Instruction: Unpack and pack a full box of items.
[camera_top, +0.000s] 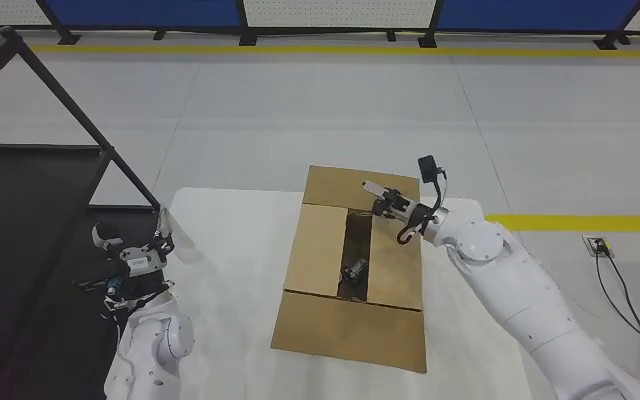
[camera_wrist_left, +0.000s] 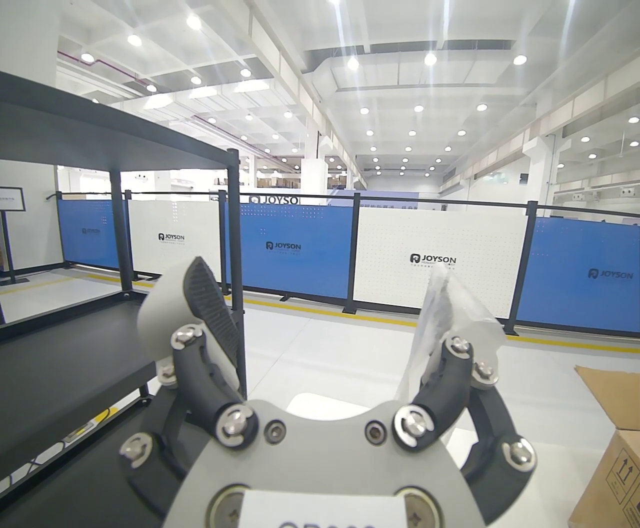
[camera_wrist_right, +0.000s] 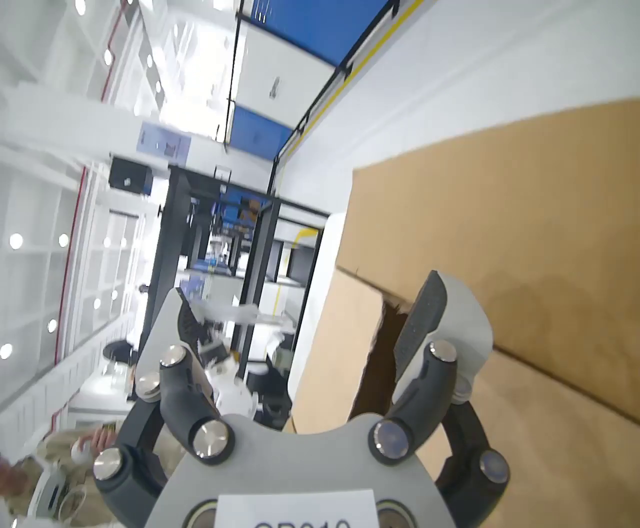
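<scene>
Top view showed the cardboard box (camera_top: 345, 290) at the middle of the worktop (camera_top: 230, 300). Its flaps left a narrow slot, with a dark item (camera_top: 354, 268) down inside. The right gripper (camera_top: 378, 195), spread and empty, hung over the far flap (camera_top: 335, 183). Pushing in through that slot could snag a flap and drag the whole box. Off to the left, the left gripper (camera_wrist_left: 320, 280) was spread too. Clear plastic (camera_wrist_left: 450, 310) clung to one finger, which might spoil its next hold.
</scene>
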